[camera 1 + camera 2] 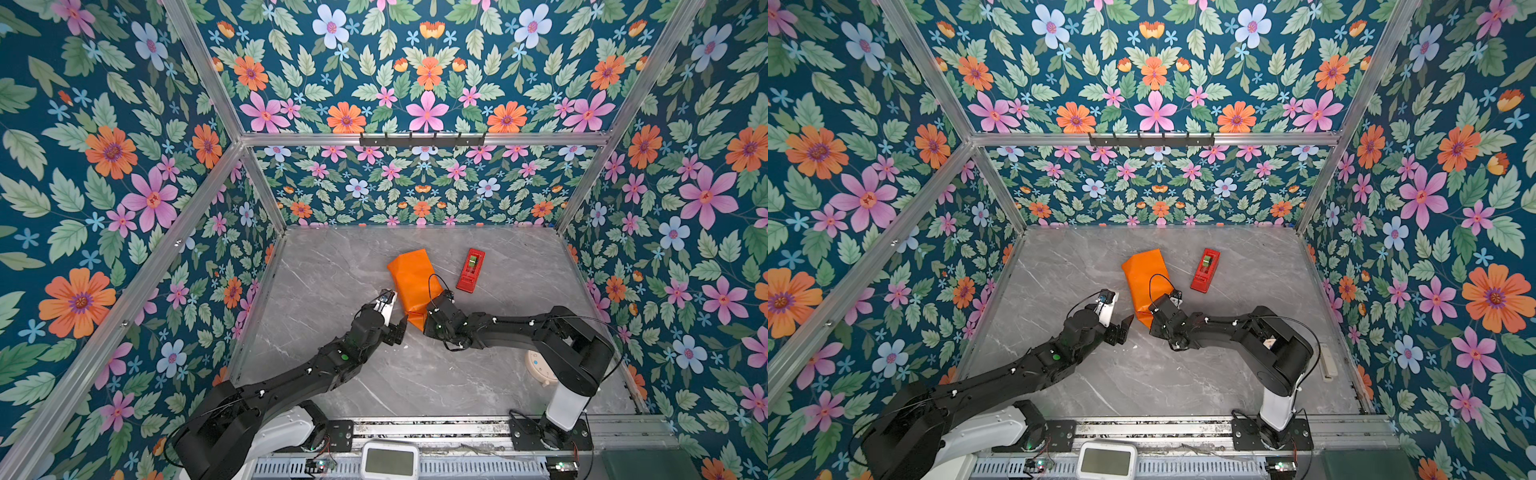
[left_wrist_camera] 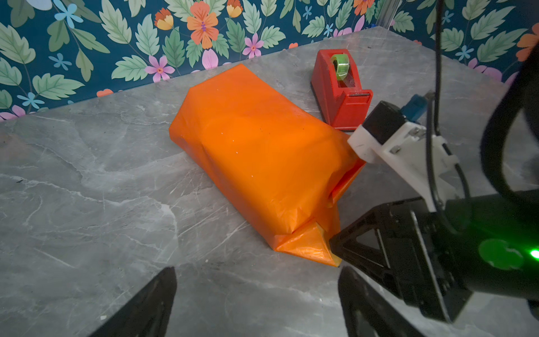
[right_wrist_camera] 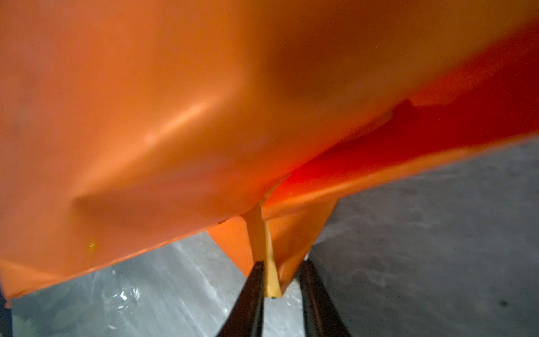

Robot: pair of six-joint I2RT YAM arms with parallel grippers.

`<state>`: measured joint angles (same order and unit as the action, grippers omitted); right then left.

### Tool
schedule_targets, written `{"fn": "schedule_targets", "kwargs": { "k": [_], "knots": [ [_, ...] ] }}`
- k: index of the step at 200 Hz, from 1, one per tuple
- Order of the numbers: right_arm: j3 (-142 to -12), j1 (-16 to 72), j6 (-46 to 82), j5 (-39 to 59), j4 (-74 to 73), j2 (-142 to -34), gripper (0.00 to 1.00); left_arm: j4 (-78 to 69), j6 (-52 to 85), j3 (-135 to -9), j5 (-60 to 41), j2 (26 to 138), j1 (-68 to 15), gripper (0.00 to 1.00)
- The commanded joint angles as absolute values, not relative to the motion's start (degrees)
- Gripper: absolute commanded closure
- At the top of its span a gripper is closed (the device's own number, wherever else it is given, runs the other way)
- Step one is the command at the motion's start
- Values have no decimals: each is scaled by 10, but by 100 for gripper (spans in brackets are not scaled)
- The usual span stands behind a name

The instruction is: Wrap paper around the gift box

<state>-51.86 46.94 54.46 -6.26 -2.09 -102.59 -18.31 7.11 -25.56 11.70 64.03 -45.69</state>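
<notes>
The paper — corner flap between the closing jaws of the low right gripper — lies beside the spread-jawed left gripper.

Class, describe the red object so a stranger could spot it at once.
Start at the grey marble table and find the orange paper parcel near its middle. Just right of it, in both top views, lies the tape dispenser: the only red thing, slim, holding a green tape roll.
</notes>
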Motion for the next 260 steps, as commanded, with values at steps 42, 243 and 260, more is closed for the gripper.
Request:
{"fn": "schedule_targets", "kwargs": {
  "k": [42, 243, 260],
  "knots": [
    [-519, 471, 553, -98, 50, -1049, 85, -180, 72, -251, 97, 642, -456, 11],
    [-456, 462, 602, 1, -34, -910, 100, -337, -310, -213, -177, 769, -466, 29],
    [-451, 460, 607, 9, -37, -905, 100, -329, -339, -221, -178, 787, -467, 30]
  ]
}}
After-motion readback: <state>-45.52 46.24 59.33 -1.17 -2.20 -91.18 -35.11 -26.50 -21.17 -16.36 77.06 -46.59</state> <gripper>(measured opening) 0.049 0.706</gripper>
